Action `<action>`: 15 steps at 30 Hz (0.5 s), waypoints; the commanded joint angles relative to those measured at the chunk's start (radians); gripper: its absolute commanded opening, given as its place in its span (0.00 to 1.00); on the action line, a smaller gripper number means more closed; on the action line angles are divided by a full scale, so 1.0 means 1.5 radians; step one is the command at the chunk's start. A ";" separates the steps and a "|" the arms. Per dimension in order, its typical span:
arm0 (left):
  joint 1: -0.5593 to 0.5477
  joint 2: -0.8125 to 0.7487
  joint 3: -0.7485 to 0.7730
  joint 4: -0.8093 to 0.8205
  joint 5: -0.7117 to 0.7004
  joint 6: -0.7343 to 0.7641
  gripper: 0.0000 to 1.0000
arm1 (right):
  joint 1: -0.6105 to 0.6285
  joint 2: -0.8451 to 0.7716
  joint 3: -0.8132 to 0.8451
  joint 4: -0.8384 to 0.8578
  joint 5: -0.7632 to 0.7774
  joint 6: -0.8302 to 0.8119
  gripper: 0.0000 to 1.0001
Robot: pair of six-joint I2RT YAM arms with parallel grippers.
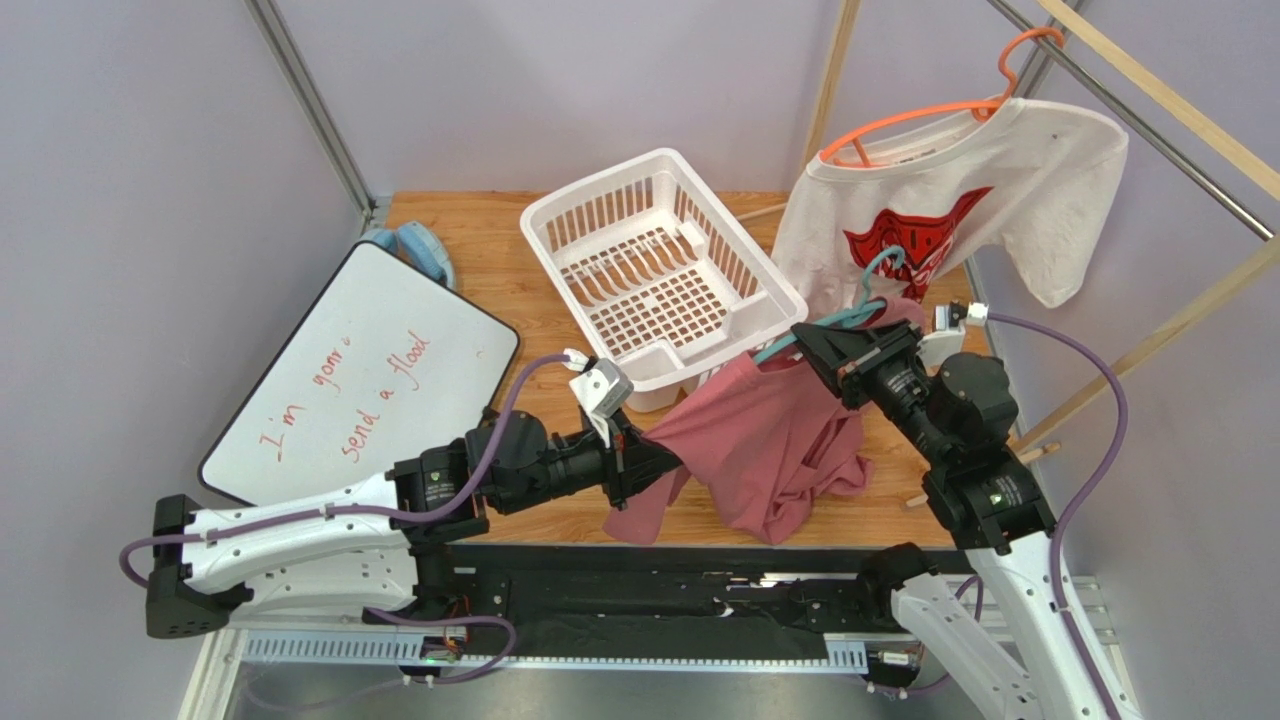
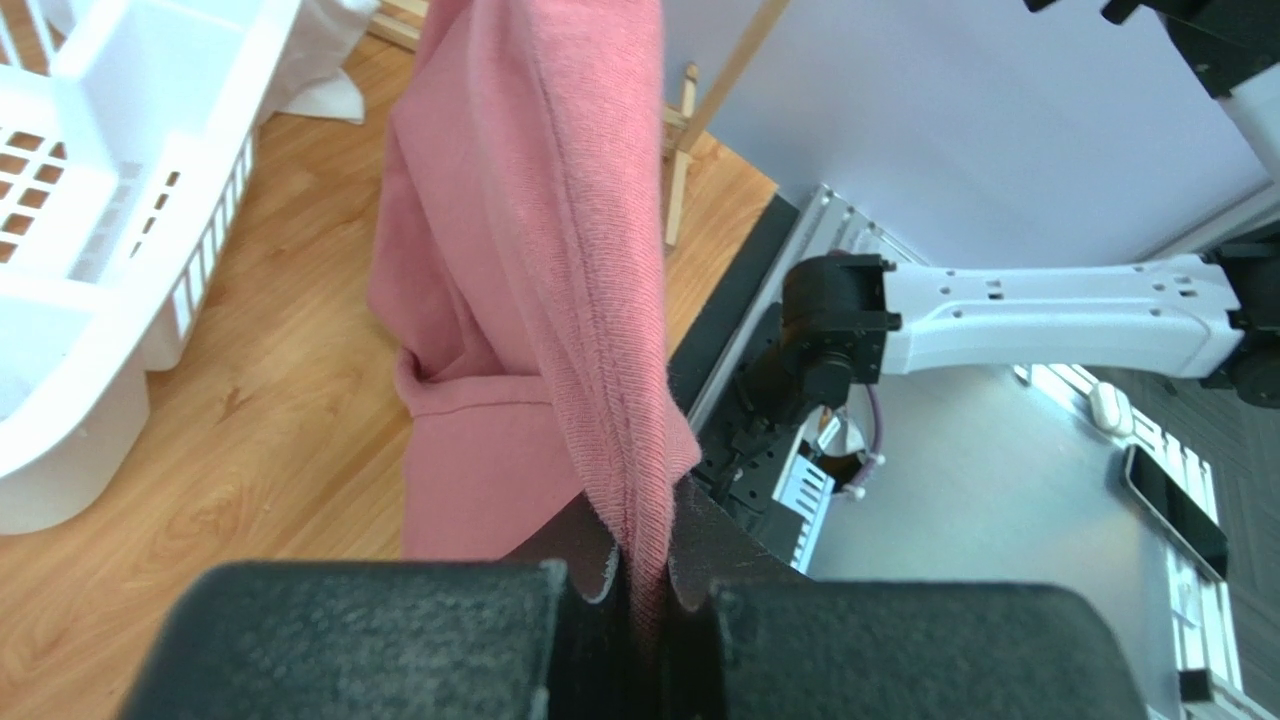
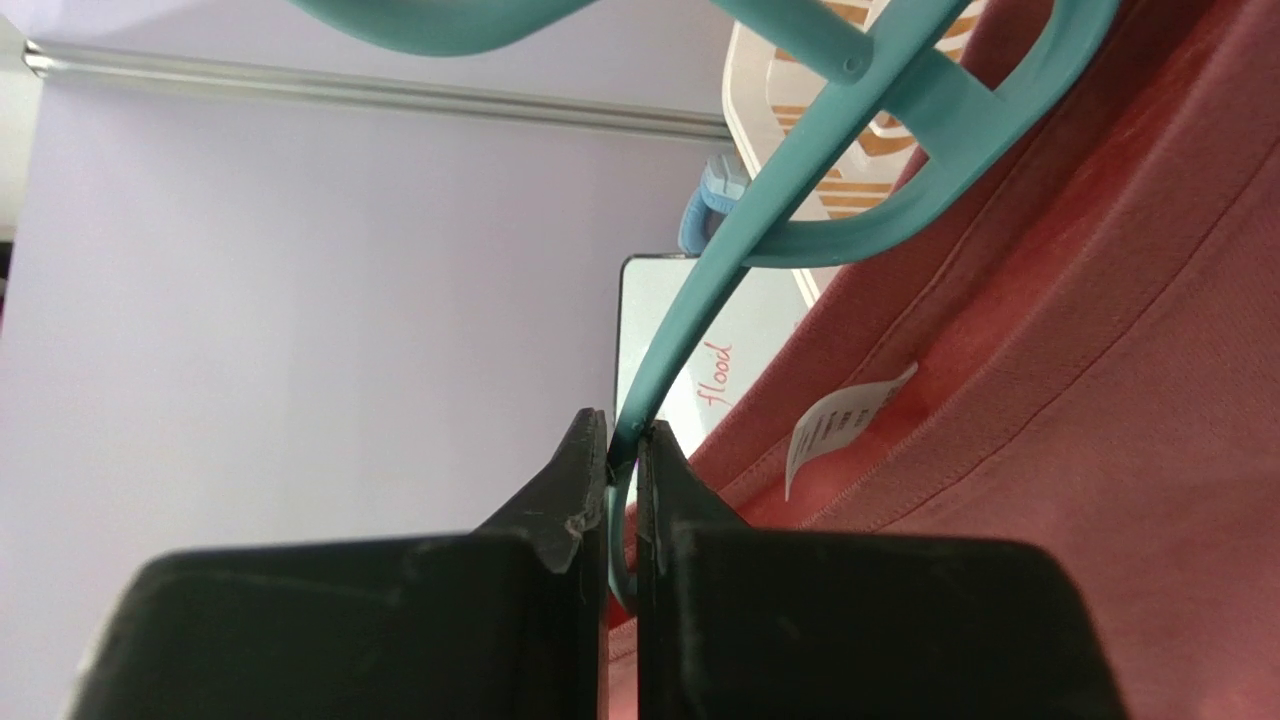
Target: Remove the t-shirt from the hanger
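Observation:
The dusty-red t-shirt [image 1: 774,443] hangs from the teal hanger [image 1: 819,333] above the table's near middle, its lower part bunched on the wood. My right gripper [image 1: 819,342] is shut on the hanger's thin bar [image 3: 706,308], with the shirt's collar and white label [image 3: 842,423] just beside it. My left gripper [image 1: 649,458] is shut on a hem fold of the t-shirt [image 2: 601,300] at its lower left, the cloth [image 2: 657,555] pinched between the fingers. The hanger's hook [image 1: 887,267] curves up in front of the white shirt.
A white plastic basket [image 1: 661,270] stands behind the shirt. A whiteboard [image 1: 353,375] with red writing lies at the left, a blue object [image 1: 418,249] at its far corner. A white t-shirt with a red graphic [image 1: 962,180] hangs on an orange hanger [image 1: 902,128] at the back right, by wooden rails [image 1: 1157,338].

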 commanded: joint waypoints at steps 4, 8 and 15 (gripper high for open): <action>0.000 -0.035 -0.011 0.030 0.027 -0.010 0.00 | -0.013 -0.006 0.017 0.062 0.096 0.051 0.00; 0.000 -0.090 -0.048 -0.003 -0.036 -0.038 0.00 | -0.043 -0.019 0.011 0.054 0.097 0.093 0.00; 0.000 -0.132 -0.104 -0.024 -0.102 -0.072 0.00 | -0.052 -0.030 0.015 0.049 0.126 0.146 0.00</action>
